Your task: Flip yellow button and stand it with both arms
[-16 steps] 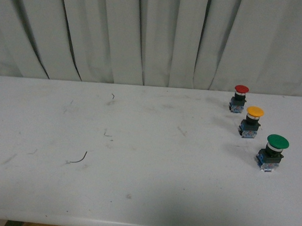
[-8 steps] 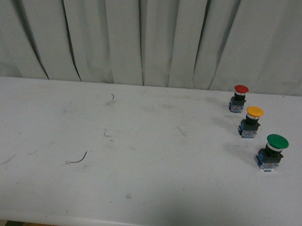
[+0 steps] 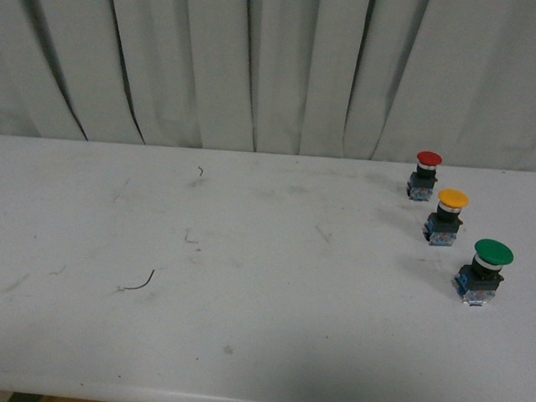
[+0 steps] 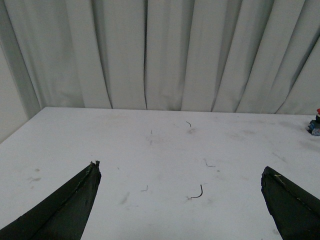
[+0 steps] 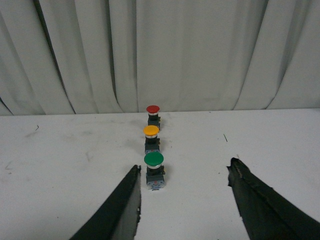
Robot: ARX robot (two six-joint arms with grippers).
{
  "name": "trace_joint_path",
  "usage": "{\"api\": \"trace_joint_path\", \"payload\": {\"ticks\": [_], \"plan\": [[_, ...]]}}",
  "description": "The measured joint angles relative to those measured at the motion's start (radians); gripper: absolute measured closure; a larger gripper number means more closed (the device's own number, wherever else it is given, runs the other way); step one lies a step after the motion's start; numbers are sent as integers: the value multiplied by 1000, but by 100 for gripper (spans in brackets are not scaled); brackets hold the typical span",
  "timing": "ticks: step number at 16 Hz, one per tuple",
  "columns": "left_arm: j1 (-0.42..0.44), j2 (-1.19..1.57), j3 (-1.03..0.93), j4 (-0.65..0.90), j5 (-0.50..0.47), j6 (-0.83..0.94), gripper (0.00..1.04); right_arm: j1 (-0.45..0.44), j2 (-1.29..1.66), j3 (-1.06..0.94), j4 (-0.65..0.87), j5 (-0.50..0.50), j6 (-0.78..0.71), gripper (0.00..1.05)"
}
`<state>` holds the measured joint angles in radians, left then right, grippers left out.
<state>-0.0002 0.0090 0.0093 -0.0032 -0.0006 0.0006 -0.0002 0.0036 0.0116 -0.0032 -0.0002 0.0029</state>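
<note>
The yellow button [image 3: 449, 216] is seen upright on the white worktop [image 3: 247, 280] at the right of the front view, between the red button [image 3: 424, 175] behind it and the green button [image 3: 484, 271] in front. In the wrist views, the jaws of the left gripper [image 4: 180, 175] and the right gripper [image 5: 184, 172] are spread wide and hold nothing, with the three buttons lined up ahead of the right one.

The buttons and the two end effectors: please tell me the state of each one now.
yellow button: upright on its base, cap up, free.
red button: upright, cap up, free.
green button: upright, cap up, free.
left end effector: open, empty, above the table.
right end effector: open, empty, facing the row of buttons.
</note>
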Motion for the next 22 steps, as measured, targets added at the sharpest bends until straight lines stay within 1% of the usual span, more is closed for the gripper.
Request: {"api": "trace_joint_path", "payload": {"ticks": [4, 5, 6, 7, 22], "plan": [[0, 0, 0, 0, 0, 0, 7, 0, 0, 0, 0, 0, 0, 5], [0, 0, 0, 0, 0, 0, 7, 0, 0, 0, 0, 0, 0, 5], [0, 0, 0, 0, 0, 0, 7, 0, 0, 0, 0, 0, 0, 8], [0, 0, 0, 0, 0, 0, 7, 0, 0, 0, 0, 0, 0, 6], [0, 0, 0, 0, 0, 0, 7, 0, 0, 0, 0, 0, 0, 6]]}}
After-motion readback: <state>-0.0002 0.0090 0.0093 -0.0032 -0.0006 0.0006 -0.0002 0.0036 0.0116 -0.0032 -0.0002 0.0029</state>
